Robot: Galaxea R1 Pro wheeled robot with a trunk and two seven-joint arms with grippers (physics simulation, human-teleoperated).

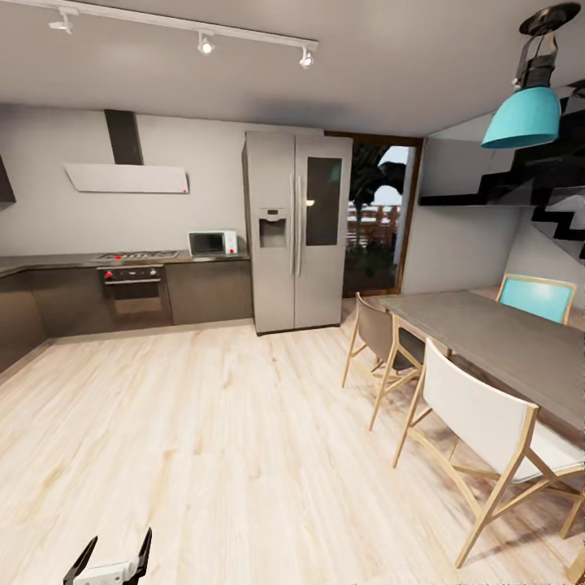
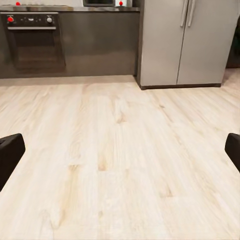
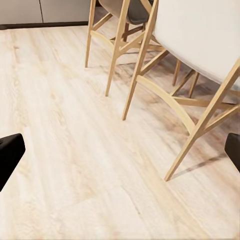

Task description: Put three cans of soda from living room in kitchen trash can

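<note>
Head view looks into the kitchen [image 1: 162, 268]: dark cabinets with an oven [image 1: 132, 292], a steel fridge [image 1: 296, 231] and light wood floor [image 1: 227, 439], with the left claw [image 1: 109, 561] low in front, its fingers spread and holding nothing. The right claw [image 3: 120, 150] hangs over floor beside wooden chairs [image 3: 165, 60], spread wide, empty.

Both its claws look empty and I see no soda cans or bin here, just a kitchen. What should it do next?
Probably turn and drive on to look for the living room. The left gripper and right gripper are open with only wood floor between their fingers, and past the fridge, oven and dining table no cans show.
</note>
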